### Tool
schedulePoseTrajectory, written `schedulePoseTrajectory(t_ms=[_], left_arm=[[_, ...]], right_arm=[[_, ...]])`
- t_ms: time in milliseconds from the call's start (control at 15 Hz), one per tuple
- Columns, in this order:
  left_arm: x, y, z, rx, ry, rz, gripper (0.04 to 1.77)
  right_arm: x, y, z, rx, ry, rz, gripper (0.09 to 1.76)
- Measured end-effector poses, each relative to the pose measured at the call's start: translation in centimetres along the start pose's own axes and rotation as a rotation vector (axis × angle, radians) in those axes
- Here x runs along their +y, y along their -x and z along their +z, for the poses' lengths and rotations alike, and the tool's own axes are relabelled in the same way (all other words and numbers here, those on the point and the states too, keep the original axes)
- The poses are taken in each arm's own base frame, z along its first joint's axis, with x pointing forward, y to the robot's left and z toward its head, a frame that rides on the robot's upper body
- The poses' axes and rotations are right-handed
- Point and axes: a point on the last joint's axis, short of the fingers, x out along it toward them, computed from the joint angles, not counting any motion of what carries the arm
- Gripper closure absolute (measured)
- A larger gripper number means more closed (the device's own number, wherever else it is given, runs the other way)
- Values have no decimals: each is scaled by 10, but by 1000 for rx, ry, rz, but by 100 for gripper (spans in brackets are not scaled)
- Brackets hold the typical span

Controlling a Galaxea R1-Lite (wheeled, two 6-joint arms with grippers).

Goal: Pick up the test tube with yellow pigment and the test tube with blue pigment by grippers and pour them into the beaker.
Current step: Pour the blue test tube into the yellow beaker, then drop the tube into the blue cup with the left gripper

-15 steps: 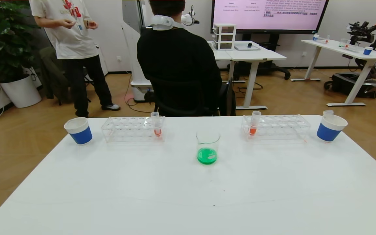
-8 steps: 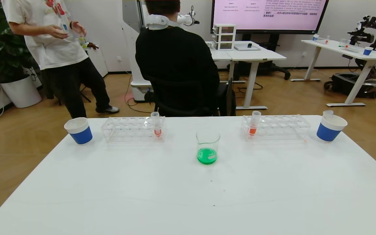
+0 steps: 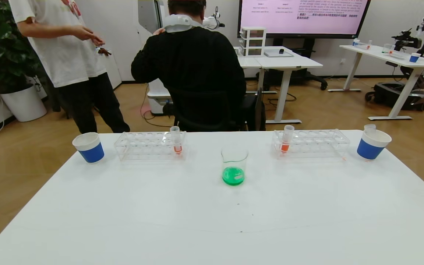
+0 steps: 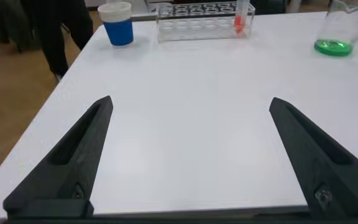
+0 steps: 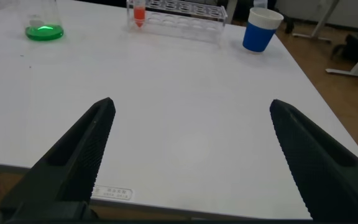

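From the head camera I see the white counter [image 3: 160, 221] filling the lower half of the frame. The beaker [image 3: 234, 166] stands upright at its centre with green liquid in the bottom. Upper left of it sits a clear tube rack [image 3: 149, 145] holding one tube with orange-red liquid [image 3: 176, 140] at its right end. Upper right sits a second rack [image 3: 310, 143] with another orange-red tube [image 3: 286, 138] at its left end. A blue-and-white paper cup [image 3: 88, 147] stands at the far left. A matching cup [image 3: 372, 144] stands at the far right, with a clear tube top [image 3: 370, 128] poking above its rim. I cannot tell what that tube contains. I see no yellow or blue liquid on my counter.

Neither arm shows in the head view. On my left wrist camera the left end effector [image 4: 188, 155] hangs over bare counter with its fingers spread wide, holding nothing. The right end effector [image 5: 188, 155] is likewise spread and empty over the counter's near edge. Two people stand and sit beyond the counter, at the top of the frame.
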Motion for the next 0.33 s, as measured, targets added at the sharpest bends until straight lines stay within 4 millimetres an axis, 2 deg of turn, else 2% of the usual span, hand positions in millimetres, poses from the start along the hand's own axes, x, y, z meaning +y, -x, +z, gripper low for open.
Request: schedulePoseTrajectory(t_ms=[333], left_arm=[[0, -1, -4, 1, 28, 6, 6]], right_arm=[[0, 0, 0, 0, 0, 0, 11]])
